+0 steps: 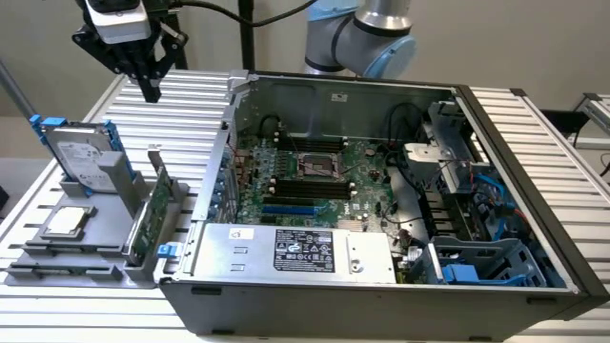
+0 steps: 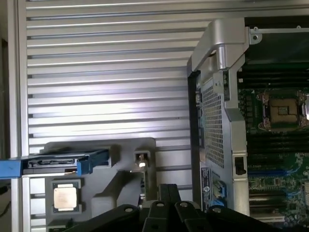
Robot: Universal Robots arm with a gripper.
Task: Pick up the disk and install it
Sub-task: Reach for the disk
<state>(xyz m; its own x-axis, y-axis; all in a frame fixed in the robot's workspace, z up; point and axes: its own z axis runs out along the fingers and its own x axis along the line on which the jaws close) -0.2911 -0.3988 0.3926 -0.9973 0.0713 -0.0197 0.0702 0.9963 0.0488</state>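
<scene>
End effector [image 1: 151,93] is fully closed, fingers pressed together, and grips nothing; it hangs in the air above the slatted metal counter [image 1: 558,150], at the exterior view's left of the open computer case [image 1: 381,314]. In the wrist view the closed black end effector [image 2: 168,191] points down at the counter beside a grey fixture [image 2: 128,186]. The end effector touches no part and stands well apart from the disk. The disk [image 1: 84,161] stands upright on its edge in a slot of the grey fixture [image 1: 100,268], tilted slightly, with its white label facing the exterior camera and its blue carrier frame visible along the top and side edges. In the wrist view the disk [image 2: 55,163] appears edge-on, with the blue frame at both ends. A small square silver-topped chip [image 1: 68,220] lies flat in a recess of the same fixture, just in front of the disk; in the wrist view the chip [image 2: 66,197] sits just beside the disk's edge. A thin green circuit card [image 1: 145,221] stands on edge at the fixture side nearest the case. Inside the case, the motherboard [image 1: 315,179] lies flat on the floor, a silver power supply [image 1: 286,250] sits along the near wall, and a blue drive bay [image 1: 476,266] occupies the near corner at the exterior view's right. The arm [image 1: 367,32] rises behind the case.
</scene>
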